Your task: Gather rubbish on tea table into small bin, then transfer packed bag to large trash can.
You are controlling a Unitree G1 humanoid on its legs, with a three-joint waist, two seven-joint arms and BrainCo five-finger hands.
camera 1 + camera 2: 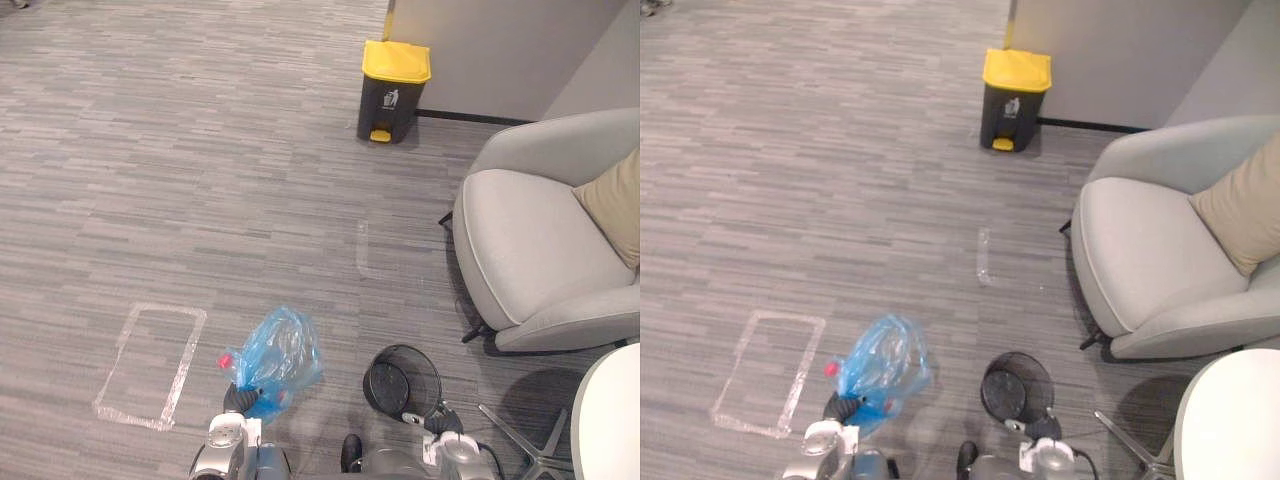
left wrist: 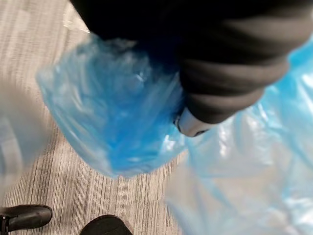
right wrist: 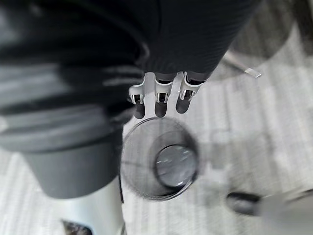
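Blue bag point(image 1: 275, 355) in left hand point(image 1: 243, 398)

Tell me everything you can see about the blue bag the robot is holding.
The blue bag is thin, see-through plastic, crumpled and puffed out. Pale contents show through it, but what they are cannot be told. Something small and red shows at its left edge. The left hand grips its near end. The bag is held over the grey carpet, between a taped rectangle on its left and the black mesh bin on its right, touching neither.
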